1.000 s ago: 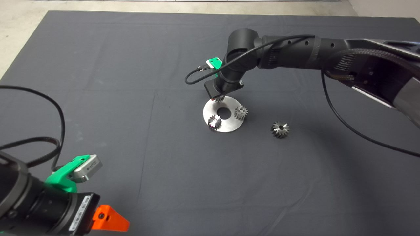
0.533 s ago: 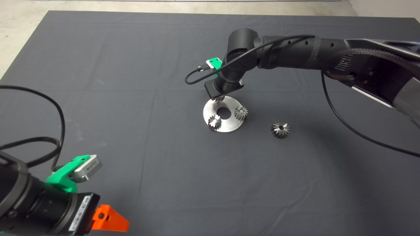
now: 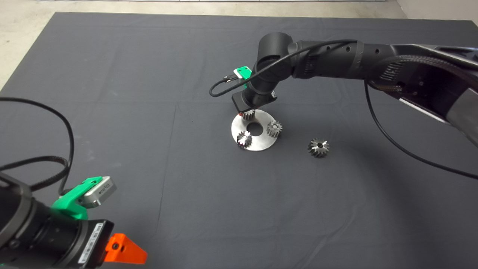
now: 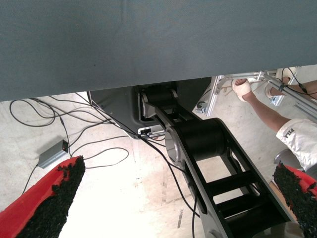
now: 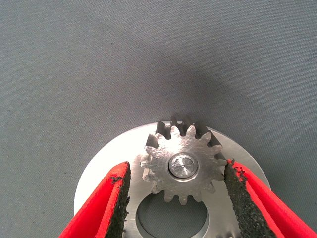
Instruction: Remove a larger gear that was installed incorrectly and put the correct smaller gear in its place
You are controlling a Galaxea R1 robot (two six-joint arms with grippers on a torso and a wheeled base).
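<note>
A round silver plate (image 3: 261, 142) with a centre hole lies mid-mat. The smaller gear (image 3: 248, 115) sits on the plate's far edge, flat on a light pin (image 5: 182, 166). My right gripper (image 3: 246, 111) hovers just above it, open. Its fingers (image 5: 119, 198) flank the gear with small gaps on both sides, touching nothing. The larger gear (image 3: 318, 147) lies alone on the mat, to the right of the plate. My left gripper (image 4: 178, 171) is parked at the lower left edge of the head view, open and holding nothing.
Two brighter small gears (image 3: 244, 139) (image 3: 274, 128) stand on the plate's near-left and right sides. The right arm's cable (image 3: 396, 145) loops over the mat on the right. In the left wrist view, floor cables (image 4: 99, 153) and a person's arm (image 4: 262, 111) show beyond the mat.
The right gripper has barely moved, still hovering over the smaller gear on the plate's far edge. The left arm has not moved.
</note>
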